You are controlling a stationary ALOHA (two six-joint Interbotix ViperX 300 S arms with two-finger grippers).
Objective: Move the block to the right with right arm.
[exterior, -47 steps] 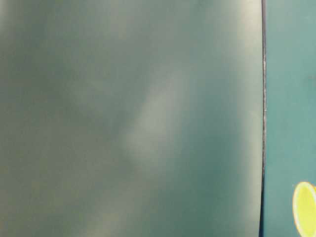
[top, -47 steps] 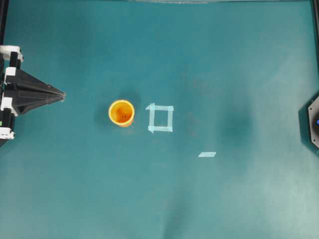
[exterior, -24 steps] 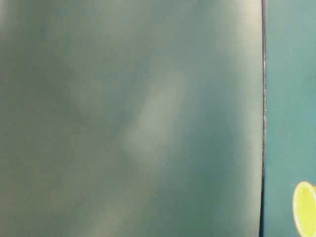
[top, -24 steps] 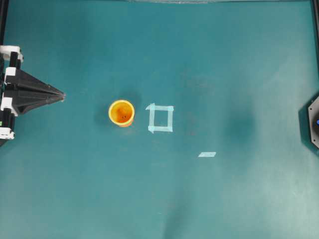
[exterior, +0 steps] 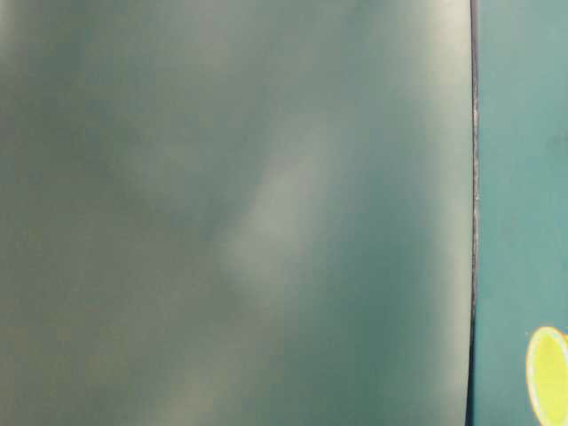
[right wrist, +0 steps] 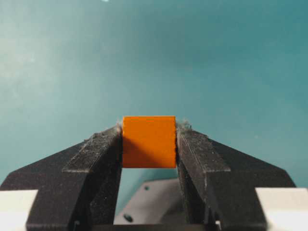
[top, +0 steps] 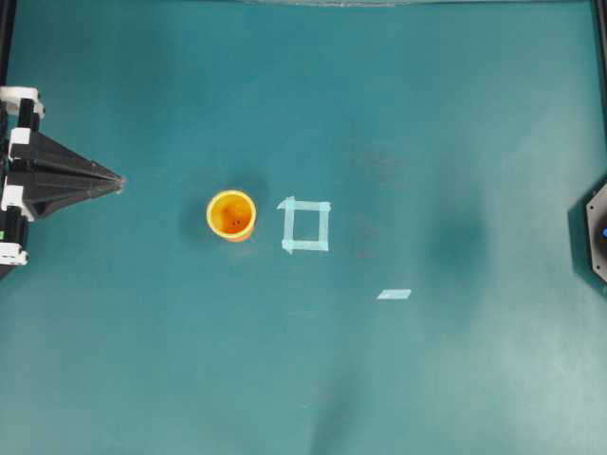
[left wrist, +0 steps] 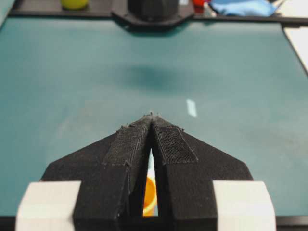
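In the right wrist view the block (right wrist: 148, 141), a small plain orange cube, is clamped at the tips of my right gripper (right wrist: 149, 126), held off the teal mat. The overhead view shows neither this gripper nor the block; only the right arm's base (top: 596, 237) appears at the right edge. My left gripper (top: 119, 180) rests at the far left, shut, its tips pointing toward the cup. In the left wrist view the left gripper (left wrist: 151, 115) has its tips together and nothing between them.
A yellow-orange cup (top: 231, 215) stands left of centre, next to a pale tape square (top: 305, 226). A short tape strip (top: 394, 294) lies lower right of the square. The table-level view is mostly a blurred surface, with the cup's rim (exterior: 548, 374) at its lower right.
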